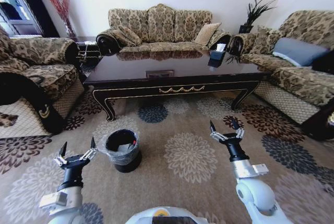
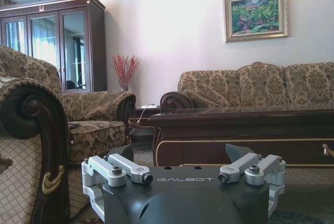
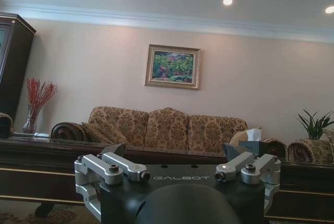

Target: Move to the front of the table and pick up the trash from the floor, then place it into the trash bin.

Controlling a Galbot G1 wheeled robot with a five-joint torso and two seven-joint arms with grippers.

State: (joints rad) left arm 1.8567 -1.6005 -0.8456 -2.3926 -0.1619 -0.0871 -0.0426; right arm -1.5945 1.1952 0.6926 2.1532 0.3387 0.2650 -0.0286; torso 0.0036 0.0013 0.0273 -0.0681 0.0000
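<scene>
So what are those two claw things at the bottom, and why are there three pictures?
Those are a robot's two hands, called grippers. The big picture comes from a camera on its head, looking down at the room. The left gripper and the right gripper both hang above the carpet, jaws open, holding nothing. The other two pictures come from small cameras on each wrist, so each one looks out over its own gripper, left and right, toward the sofa. In front of the robot stands a long dark table with a dark tissue box on it. A black bin with a plastic liner stands on the carpet between the robot and the table, nearer the left gripper.
</scene>
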